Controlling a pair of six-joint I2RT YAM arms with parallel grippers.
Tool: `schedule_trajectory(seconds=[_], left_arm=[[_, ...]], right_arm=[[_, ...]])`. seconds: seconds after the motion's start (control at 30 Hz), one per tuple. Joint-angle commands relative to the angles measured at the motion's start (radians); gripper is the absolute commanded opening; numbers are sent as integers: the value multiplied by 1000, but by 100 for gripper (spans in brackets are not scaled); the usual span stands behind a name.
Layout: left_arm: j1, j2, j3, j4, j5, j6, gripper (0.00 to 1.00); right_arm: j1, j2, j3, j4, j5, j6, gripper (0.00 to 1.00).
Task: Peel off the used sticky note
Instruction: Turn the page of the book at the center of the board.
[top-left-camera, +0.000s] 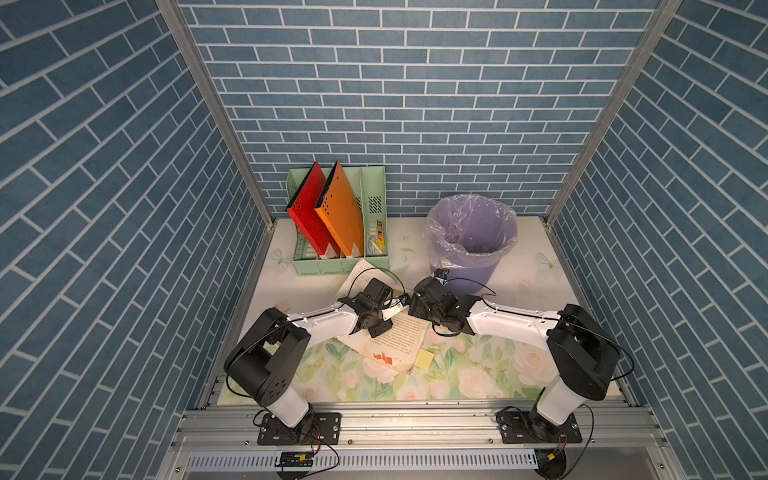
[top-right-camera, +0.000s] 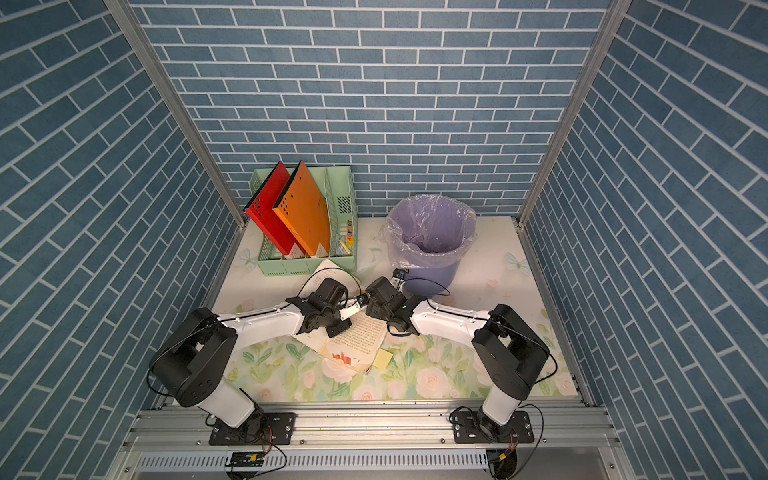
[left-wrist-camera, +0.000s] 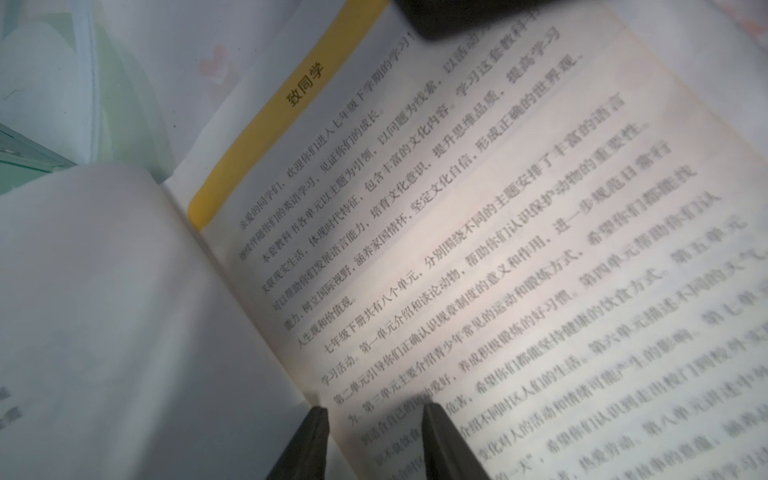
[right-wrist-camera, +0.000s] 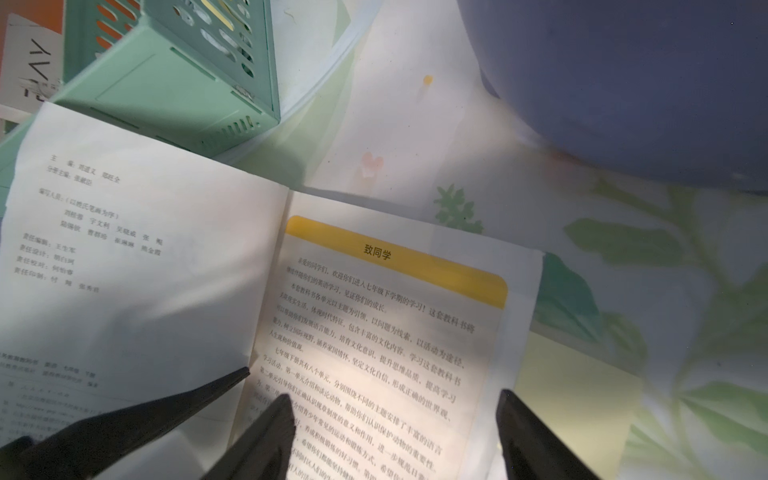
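My left gripper (left-wrist-camera: 374, 415): tips narrowly apart over the open textbook (left-wrist-camera: 457, 232) near its spine, nothing between them. My right gripper (right-wrist-camera: 395, 405) is spread wide above the printed page, empty too, and in both top views my wrists hide the fingertips. The yellow sticky note (top-left-camera: 424, 358) lies on the floral tablecloth (top-left-camera: 478, 365) just beside the book's near corner; can't tell if its edge is tucked under the page, and in the right wrist view my right finger hides part of it.
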Motion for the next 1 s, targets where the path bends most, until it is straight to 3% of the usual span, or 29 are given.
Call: schedule_trajectory(seconds=[0.0, 0.3, 0.97], left_arm=[[-1, -8, -25, -58, 18, -5, 42], [-1, -12, -26, -60, 20, -3, 42], [-1, -6, -20, -57, 19, -12, 41]], right_arm=[[1, 4, -20, -20, 27, 5, 79], [-75, -45, -229, 264, -117, 46, 81], [-65, 5, -181, 287, -143, 16, 77]])
